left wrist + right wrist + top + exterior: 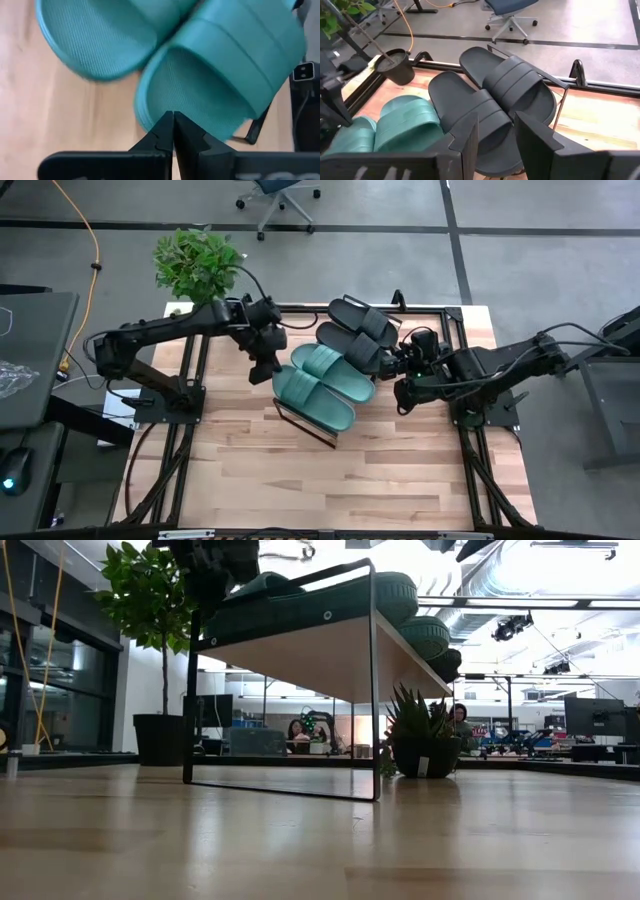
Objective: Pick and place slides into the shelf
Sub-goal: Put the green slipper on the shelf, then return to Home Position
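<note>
Left gripper closed, empty, hovering over heel of teal slides, high-view centre. All four slides on shelf; black slides upper right. Right gripper apart, empty, at black heel. Judgement: placing done; lift straight up, don't nudge rubber.

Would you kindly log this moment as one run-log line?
slides: all four on shelf | left gripper: shut, empty, beside teal pair | right gripper: open, by black pair

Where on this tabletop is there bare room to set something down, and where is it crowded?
Free: the near wood of the table, in front of the shelf. Crowded: the shelf's row of teal slides and black slides, flanked by left claw and right claw.
</note>
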Motion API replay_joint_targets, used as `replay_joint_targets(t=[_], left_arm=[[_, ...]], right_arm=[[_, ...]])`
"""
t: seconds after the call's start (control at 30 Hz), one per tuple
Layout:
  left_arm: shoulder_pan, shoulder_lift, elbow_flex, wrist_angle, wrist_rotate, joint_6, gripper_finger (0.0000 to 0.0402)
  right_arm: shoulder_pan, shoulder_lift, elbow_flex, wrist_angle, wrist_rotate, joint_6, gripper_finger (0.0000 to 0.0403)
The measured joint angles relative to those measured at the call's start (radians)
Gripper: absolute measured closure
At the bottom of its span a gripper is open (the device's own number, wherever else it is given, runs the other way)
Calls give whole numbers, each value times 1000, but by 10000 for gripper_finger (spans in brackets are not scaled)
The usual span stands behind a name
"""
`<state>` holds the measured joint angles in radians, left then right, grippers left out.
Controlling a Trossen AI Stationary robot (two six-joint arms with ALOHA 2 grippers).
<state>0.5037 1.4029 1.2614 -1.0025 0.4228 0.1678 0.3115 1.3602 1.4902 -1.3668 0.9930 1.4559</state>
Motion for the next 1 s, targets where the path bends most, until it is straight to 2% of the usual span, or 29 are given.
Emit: replay_joint_targets(t=[0.13, 0.23, 0.37, 0.77, 0.9, 1.0], left_arm=[[0, 2, -46, 2, 20, -35, 401], [0, 1, -36, 4, 25, -45, 402], [0, -20, -4, 22, -25, -21, 402], [6, -18, -64, 34, 4, -29, 402], [6, -23, -64, 49, -2, -34, 401], [8, -41, -31, 52, 12, -23, 401]], right_arm=[[0, 0, 0, -1, 1, 0, 286], [0, 0, 0, -1, 1, 0, 286], [0, 0, 0, -1, 3, -4, 286], [1, 5, 0, 3, 13, -29, 286], [3, 5, 0, 3, 27, -35, 286], [19, 0, 0, 4, 82, -37, 286]])
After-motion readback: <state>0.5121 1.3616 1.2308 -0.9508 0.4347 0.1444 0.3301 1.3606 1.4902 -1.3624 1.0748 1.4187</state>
